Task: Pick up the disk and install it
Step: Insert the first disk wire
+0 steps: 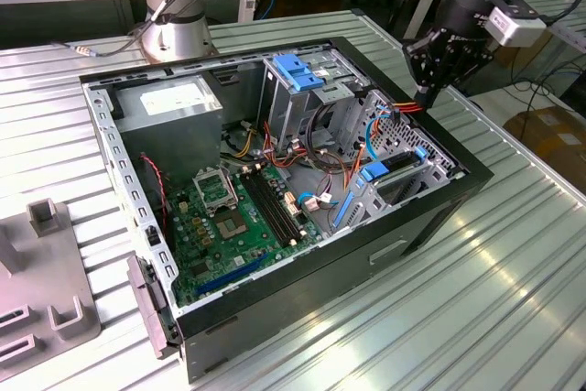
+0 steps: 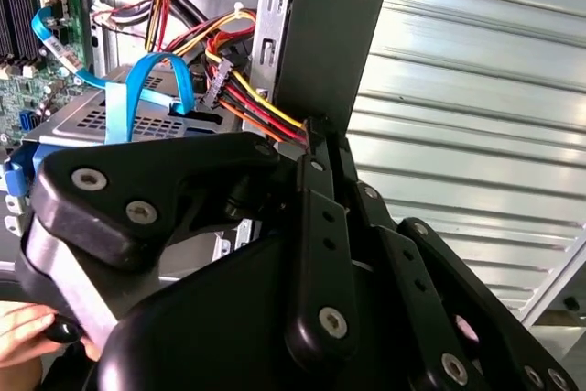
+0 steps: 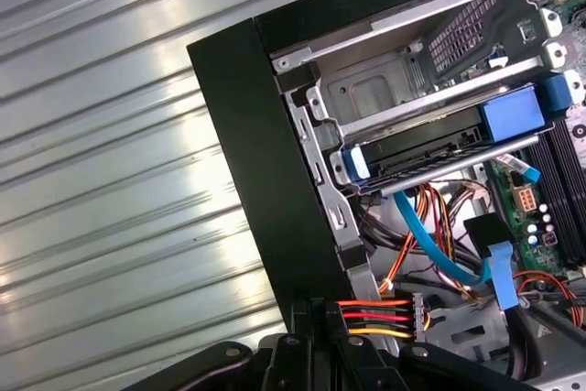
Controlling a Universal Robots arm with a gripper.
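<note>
**Grey metal disk in bright blue plastic carrier [image 3: 421,146] sits in bay; black link-fingered gripper [image 1: 427,96] pinches cable**

Black open-sided PC case [image 1: 320,309] lies flat on ribbed silver metal table [image 1: 513,263], green motherboard [image 1: 229,217] facing up. The disk is slotted level in the silver sheet-metal drive cage [image 3: 375,93] at the case corner twd the exterior view's right. Its blue rail ends show at both sides of the slot, and it lies just beside the case wall. A separate blue plastic bracket [image 1: 298,70] tops the taller cage further back.

The gripper hangs over the case rim just beyond that corner, near the disk but not touching it. Fingers are together, clamped on a red/yellow/orange power cable [image 3: 371,315] just short of its grey connector [image 3: 417,311]. The connector hangs free inside the case. A thin blue data cable [image 3: 430,244] loops below the disk. In the second wrist view, a person's fingertips [image 2: 23,331] show beside the gripper body.
</note>
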